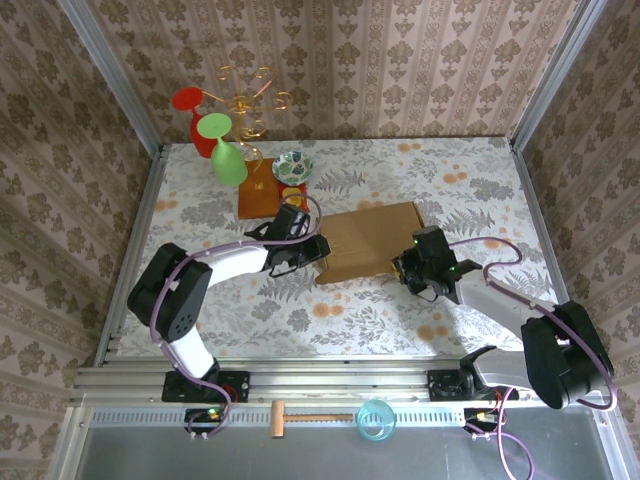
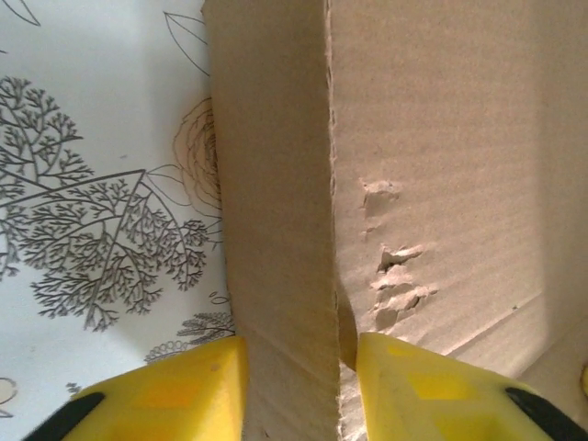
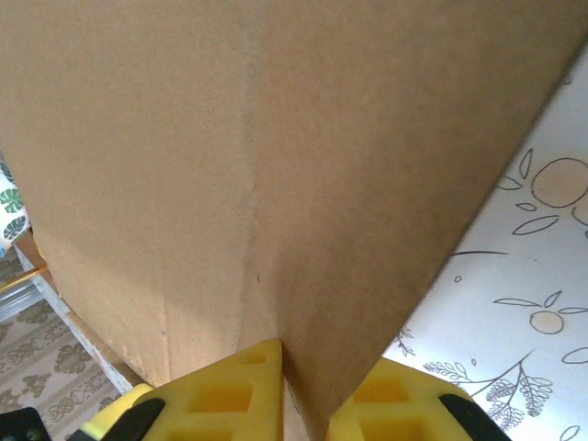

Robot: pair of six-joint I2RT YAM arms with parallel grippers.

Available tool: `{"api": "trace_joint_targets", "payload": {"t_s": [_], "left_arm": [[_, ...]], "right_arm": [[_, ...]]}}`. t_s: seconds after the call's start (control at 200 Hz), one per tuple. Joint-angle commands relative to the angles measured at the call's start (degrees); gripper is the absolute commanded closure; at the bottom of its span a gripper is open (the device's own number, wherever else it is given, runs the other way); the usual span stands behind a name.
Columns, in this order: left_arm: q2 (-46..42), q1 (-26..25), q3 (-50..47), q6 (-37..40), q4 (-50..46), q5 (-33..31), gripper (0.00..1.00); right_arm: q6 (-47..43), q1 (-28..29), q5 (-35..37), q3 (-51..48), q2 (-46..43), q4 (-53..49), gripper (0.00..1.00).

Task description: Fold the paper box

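The paper box (image 1: 368, 241), plain brown cardboard, lies in the middle of the table between my two arms. My left gripper (image 1: 316, 250) is at its left edge. In the left wrist view an upright cardboard wall (image 2: 280, 230) runs between the yellow fingers (image 2: 184, 395), and the left gripper (image 2: 301, 386) is closing on that wall; the box's inner face (image 2: 459, 184) has small tears. My right gripper (image 1: 405, 266) is at the box's near right corner. In the right wrist view the right gripper (image 3: 308, 395) is opening around a cardboard flap (image 3: 276, 165) that hides most of the table.
Behind the box lie a small orange-brown wooden board (image 1: 260, 197) and a patterned bowl (image 1: 293, 167). A green glass (image 1: 226, 155), a red glass (image 1: 195, 120) and a gold wire rack (image 1: 250, 95) stand at the back left. A wooden mallet (image 1: 305, 417) and a blue cup (image 1: 375, 418) sit on the near ledge.
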Motion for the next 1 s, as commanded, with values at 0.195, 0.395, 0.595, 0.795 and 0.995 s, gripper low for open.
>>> {"api": "trace_joint_targets", "payload": {"t_s": [0.195,0.395,0.595,0.795,0.995], "left_arm": [[1.5,-1.1,-1.4,-1.0,-1.2,1.0,0.96],[-1.4,0.1,-1.6,-2.0,-4.6,2.0,1.0],[-3.1,3.6,-0.3,-6.3,-7.9,9.5,1.0],[-3.2,6.0,1.2,-7.6,-10.2,15.3,1.0],[-2.7,7.4,2.9,-5.6,-12.9,17.2,1.0]], "right_arm": [[-10.9,-2.1,-0.2,4.8,0.1,-14.2,0.56],[-26.7,-9.2,-1.1,12.0,-3.2,-25.7,0.35],[-39.4,-19.7,-7.3,16.4,-4.3,-29.4,0.23],[-42.6,-24.3,-17.3,17.0,-1.2,-20.1,0.14],[-50.9,-32.4,-28.8,15.5,9.9,-15.8,0.11]]}}
